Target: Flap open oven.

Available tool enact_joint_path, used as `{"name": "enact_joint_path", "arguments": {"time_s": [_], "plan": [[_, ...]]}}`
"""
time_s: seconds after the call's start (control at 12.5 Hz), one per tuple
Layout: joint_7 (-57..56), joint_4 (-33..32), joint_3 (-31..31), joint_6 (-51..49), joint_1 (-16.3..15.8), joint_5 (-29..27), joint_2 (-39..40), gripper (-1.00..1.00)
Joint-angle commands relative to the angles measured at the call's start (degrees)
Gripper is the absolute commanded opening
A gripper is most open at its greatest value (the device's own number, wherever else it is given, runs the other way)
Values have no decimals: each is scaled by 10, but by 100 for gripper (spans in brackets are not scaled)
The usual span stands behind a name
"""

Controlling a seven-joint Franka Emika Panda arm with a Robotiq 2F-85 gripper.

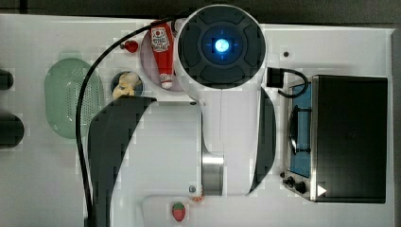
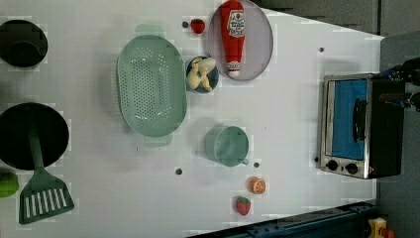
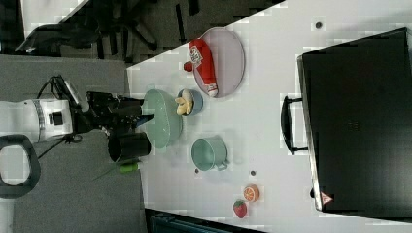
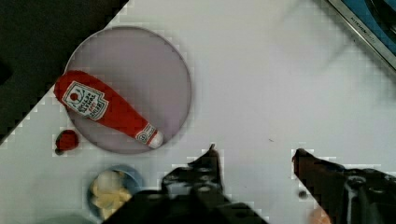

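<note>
- Pincer (image 4: 254,151) hangs over bare white table (image 4: 261,84), fingers spread apart, nothing between them; both dark fingertips (image 4: 212,156) show in the wrist view.
- Left view, going left to right: black pan (image 2: 29,136) with green spatula (image 2: 42,196) across it, far from the pincer's end of the table.
- Pale green colander (image 2: 151,84) next, well apart from the pincer.
- Small blue bowl (image 4: 109,191) with pale yellow pieces lies close beside one fingertip in the wrist view.
- Grey-lilac plate (image 4: 154,60) sits ahead of the pincer, near but apart; red ketchup bottle (image 4: 105,109) lies flat on it, cap end toward the pincer.
- Small red item (image 4: 67,140) rests on the table just off the plate rim, on the side away from the pincer.
- Green mug (image 2: 228,145), orange slice (image 2: 257,185) and strawberry (image 2: 242,205) lie mid-table in the left view.
- Oven (image 2: 364,124) stands at the left view's far right, well apart from the pincer. Blue glass door appears shut, black bar handle (image 2: 360,119) across it, knobs (image 2: 341,166) at one end.
- Wrist view catches a corner of the oven's silver frame (image 4: 359,28) beyond the spread fingers, not touched.
</note>
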State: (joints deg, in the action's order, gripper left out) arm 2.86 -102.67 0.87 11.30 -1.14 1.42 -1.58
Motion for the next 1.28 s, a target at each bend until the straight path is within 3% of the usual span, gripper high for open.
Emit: {"name": "enact_joint_path", "arguments": {"time_s": [0.08,0.24,0.4,0.48,0.96,1.04,1.28], "plan": [[-62,-102,35,-137,10,0,-204,59],[-62,-102,34,-136,10,0,-203,100],[-62,-102,34,-137,10,0,-203,100],[-62,-102,34,-137,10,0,-203,89],[-62,-104,51,-135,11,2,-199,-55],[-63,-105,60,-133,12,2,-195,-65],[-141,-106,91,-130,12,2,-173,-65]]}}
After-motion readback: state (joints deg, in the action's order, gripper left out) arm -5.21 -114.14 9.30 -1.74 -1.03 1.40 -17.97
